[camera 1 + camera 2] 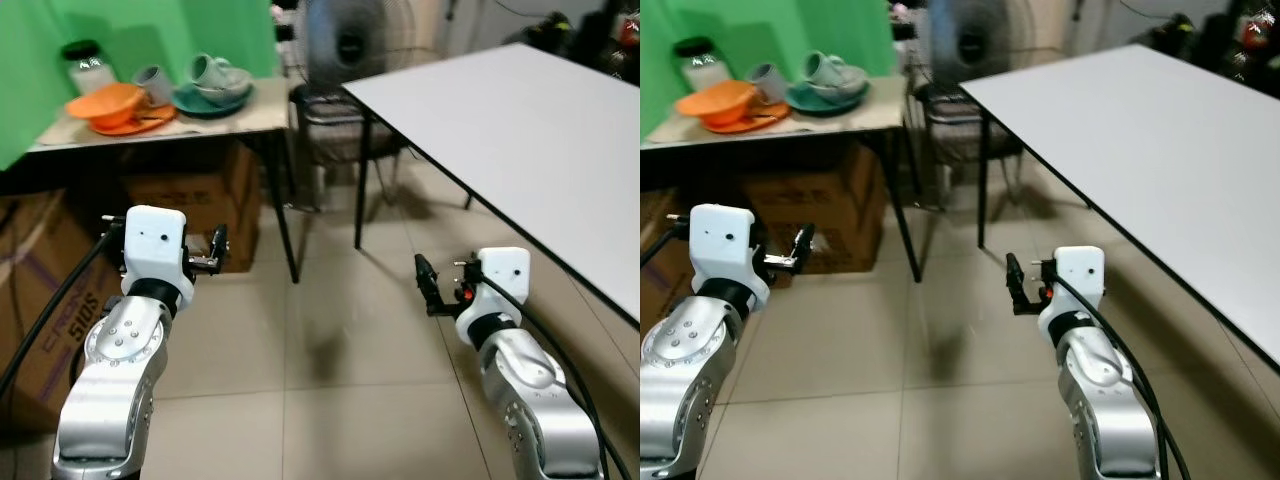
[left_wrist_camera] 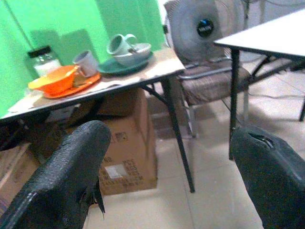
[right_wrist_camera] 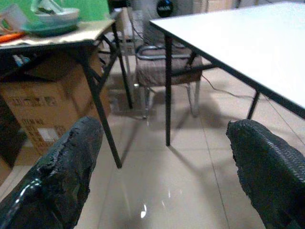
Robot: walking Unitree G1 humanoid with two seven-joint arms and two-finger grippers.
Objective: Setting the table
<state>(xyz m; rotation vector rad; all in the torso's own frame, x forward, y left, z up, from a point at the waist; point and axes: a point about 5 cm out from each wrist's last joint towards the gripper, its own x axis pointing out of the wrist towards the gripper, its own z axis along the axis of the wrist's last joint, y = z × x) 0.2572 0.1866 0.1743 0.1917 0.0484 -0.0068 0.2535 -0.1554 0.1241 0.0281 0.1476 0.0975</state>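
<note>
Left gripper [image 1: 216, 248] and right gripper [image 1: 424, 283] nearest, raised over floor tiles, jaws apart, empty; likely poised for pickup. Dishes well ahead on side table [image 1: 262, 116]: orange bowl [image 1: 106, 101], teal plate [image 1: 210, 101] with cups [image 1: 215, 72]. White dining table [image 1: 520, 130] right, bare. Chair [image 1: 330, 120], fan [image 1: 355, 40], cardboard boxes [image 1: 195, 205] crowding between.

Green backdrop [image 1: 40, 60] behind the beige tabletop [image 1: 255, 112]. On it: an orange bowl [image 1: 105, 101] on an orange plate [image 1: 135, 124], a grey mug [image 1: 153, 83], a teal plate [image 1: 210, 102], a pale green cup [image 1: 212, 70]. Brown cardboard boxes [image 2: 125, 143] below. The large tabletop [image 1: 520, 130] is white, black-edged; floor tiles [image 1: 330, 400] beige.
</note>
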